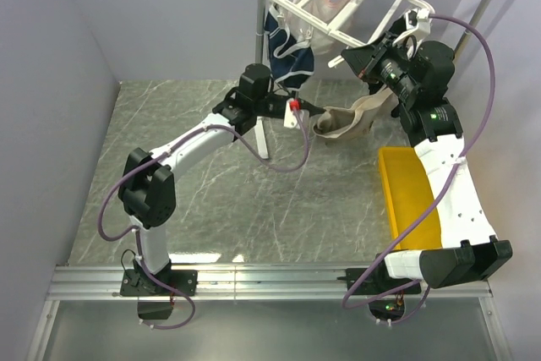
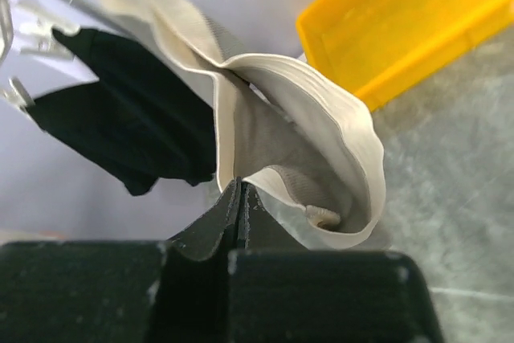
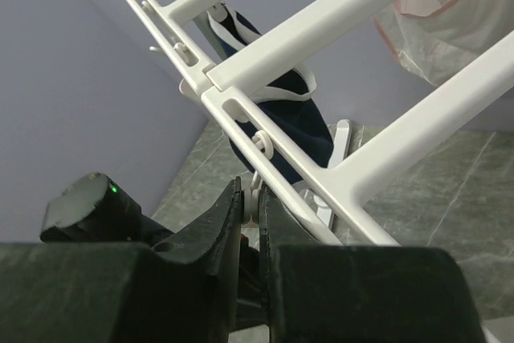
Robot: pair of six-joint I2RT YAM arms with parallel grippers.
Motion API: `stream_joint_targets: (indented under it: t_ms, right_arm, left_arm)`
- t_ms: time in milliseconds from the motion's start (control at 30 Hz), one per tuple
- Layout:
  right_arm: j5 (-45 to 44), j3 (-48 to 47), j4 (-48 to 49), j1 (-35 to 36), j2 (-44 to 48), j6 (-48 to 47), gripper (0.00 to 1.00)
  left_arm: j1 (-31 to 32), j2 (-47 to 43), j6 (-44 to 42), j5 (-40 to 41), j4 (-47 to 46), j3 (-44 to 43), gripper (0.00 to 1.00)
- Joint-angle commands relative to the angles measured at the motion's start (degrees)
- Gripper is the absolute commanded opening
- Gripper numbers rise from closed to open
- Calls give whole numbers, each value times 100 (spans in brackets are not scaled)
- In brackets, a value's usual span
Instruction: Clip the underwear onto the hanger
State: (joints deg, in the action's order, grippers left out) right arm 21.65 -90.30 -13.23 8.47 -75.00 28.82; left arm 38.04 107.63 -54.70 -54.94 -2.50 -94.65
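Underwear (image 1: 348,120) hangs in the air over the worktop (image 1: 279,217), below and in front of the hanger (image 3: 337,20), with only its far end on a clip. Left tool (image 2: 239,197) is pinched tight on a thin edge of the fabric. The beige waistband loops away toward the right arm, slack and twisted. Right tool (image 3: 253,205) is up under the rack's near bar, fingers pressed together on what looks like a small white clip (image 3: 255,186), probably squeezing it. The clip's mouth is hidden, so can't tell if it gapes. Navy briefs (image 3: 281,118) hang from the rack just behind that clip. Yellow bin (image 1: 410,196) sits on the worktop beside the right arm.

Risks, my guess:
- **Weak grip:** the left tool holds only a sliver of fabric, so a tug upward could pull it free and drop the garment onto the worktop or into the bin.
- **Folded band:** the waistband is folded over, so the clip may bite a double layer or miss the edge.
- **Swinging rack:** the rack hangs off the pole stand (image 1: 260,6) and looks free to swing. Pushing on it could shift the clip off line or slip it out of the right tool.
- **Nearby garment:** the navy briefs are close by and could get caught in the same clip.
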Motion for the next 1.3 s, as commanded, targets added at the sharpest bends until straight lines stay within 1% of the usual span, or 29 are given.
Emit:
stream_joint_targets:
  t_ms: [0, 67, 100, 233, 300, 433, 667, 733, 833, 867, 967, 1033, 1167, 1267]
  right_arm:
    - [428, 100, 321, -21, 161, -315, 0]
    - [515, 118, 330, -29, 161, -403, 0]
    - [533, 127, 348, -21, 161, -421, 0]
    - [647, 153, 357, -30, 144, -517, 0]
    - [744, 136, 313, -30, 135, -614, 0]
    - [885, 92, 225, -56, 117, -746, 0]
    - [1148, 74, 216, -82, 100, -764, 0]
    - [1288, 65, 242, -91, 74, -703, 0]
    - [1403, 22, 234, -100, 12, -685, 0]
    - [1430, 13, 173, -100, 3, -702, 0]
    - [1517, -5, 137, -100, -32, -772, 0]
    - [1553, 4, 128, -100, -50, -825, 0]
    - [1579, 39, 137, -100, -67, -904, 0]
    - [1570, 92, 181, -91, -50, -966, 0]
  left_arm:
    - [-148, -121, 1931, -421, -953, -404, 0]
    - [-244, -15, 2347, -526, -1112, -720, 0]
    - [-271, 125, 2750, -579, -1138, -843, 0]
    - [-376, 442, 3570, -799, -1208, -1554, 0]
    - [-394, 608, 4026, -825, -1253, -1766, 0]
    - [-394, 855, 4353, -756, -1033, -2284, 0]
    - [-412, 1145, 4836, -536, -805, -2734, 0]
    - [-412, 1207, 5082, -457, -804, -2821, 0]
    - [-412, 1251, 5434, -123, -839, -2892, 0]
    - [-412, 1269, 5739, 34, -813, -2918, 0]
    - [-420, 1339, 6144, 307, -717, -3068, 1]
    - [-420, 1400, 6313, 466, -699, -3164, 1]
    - [-429, 1470, 6927, 765, -813, -3252, 1]
    - [-403, 1550, 7244, 1054, -691, -3454, 1]
